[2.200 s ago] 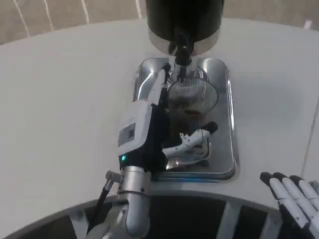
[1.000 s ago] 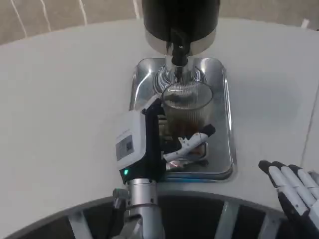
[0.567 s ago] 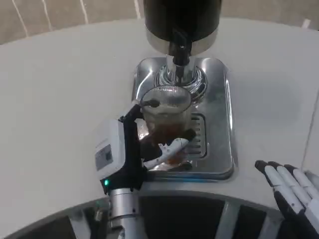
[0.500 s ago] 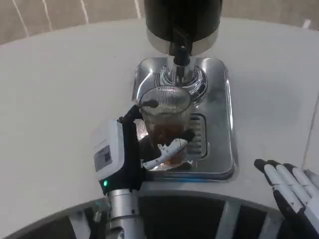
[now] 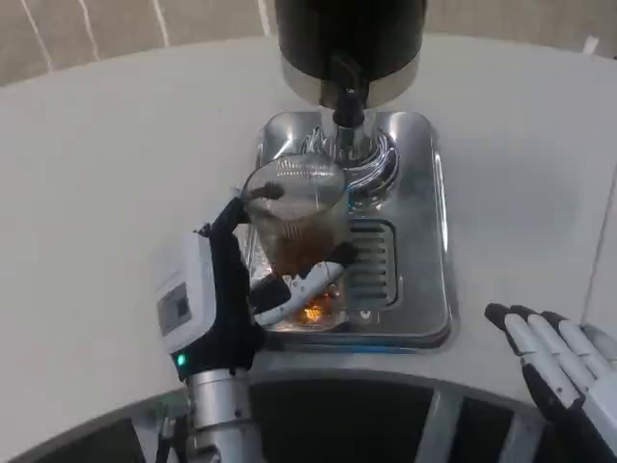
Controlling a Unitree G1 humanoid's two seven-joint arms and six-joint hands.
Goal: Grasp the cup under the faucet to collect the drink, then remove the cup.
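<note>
1. White table (image 5: pixel 116 145); black drink dispenser (image 5: pixel 349 34) at the far edge, its faucet (image 5: pixel 347 96) over a steel drip tray (image 5: pixel 424 241).
2. Left hand (image 5: pixel 227 294): fingers wrapped round a ribbed clear cup (image 5: pixel 294 217), thumb across its front.
3. Cup holds brown drink, sits low-left of the faucet, above the tray's left side. Judgement: filling done, removal under way; setting it down remains.
4. Right hand (image 5: pixel 554 362): low right, fingers straight and apart, holding nothing.
5. Label on left hand's back, unreadable.
</note>
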